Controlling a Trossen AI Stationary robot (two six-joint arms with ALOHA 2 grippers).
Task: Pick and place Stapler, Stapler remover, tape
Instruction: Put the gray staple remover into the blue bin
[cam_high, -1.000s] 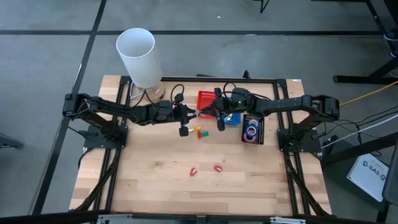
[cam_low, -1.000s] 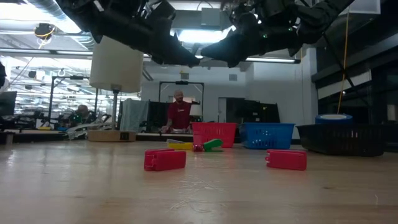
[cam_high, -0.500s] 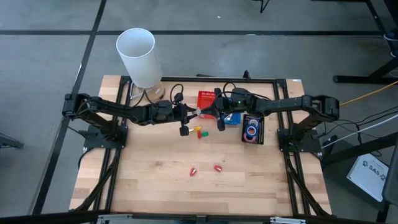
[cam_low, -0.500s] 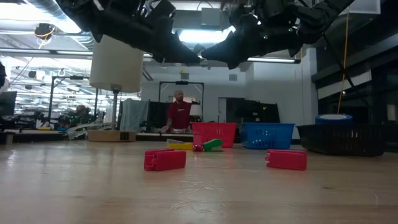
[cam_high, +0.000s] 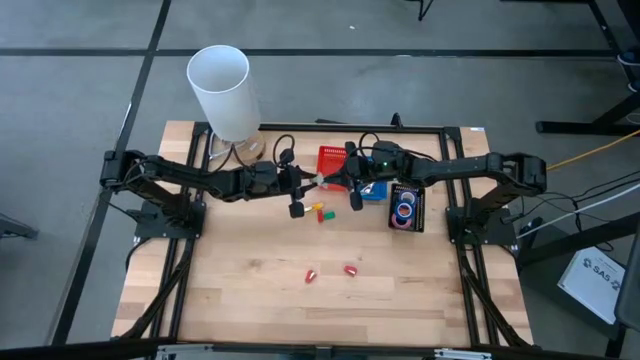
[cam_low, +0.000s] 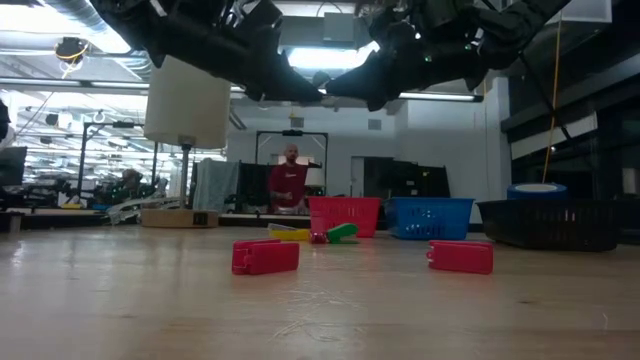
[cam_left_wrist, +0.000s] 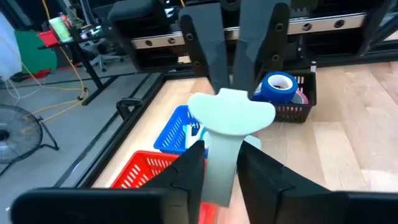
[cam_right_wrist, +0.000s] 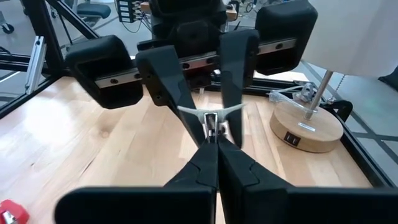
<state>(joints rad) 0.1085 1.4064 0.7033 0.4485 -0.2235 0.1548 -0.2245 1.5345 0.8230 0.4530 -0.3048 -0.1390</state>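
Staple remover, pale, winged: held in mid-air between both grippers above the tabletop, near the red basket. Left gripper: jaws pinched on its stem. Right gripper: jaws pressed together on its other end.

Tape: rolls already deposited in the black basket.

Judged outstanding: remover's placement. Stapler not identified with certainty.

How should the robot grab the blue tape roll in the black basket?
From above, probably: the blue tape roll lies flat in the black basket, its side showing above the walls. Pinch its ring wall, one finger in the hole.
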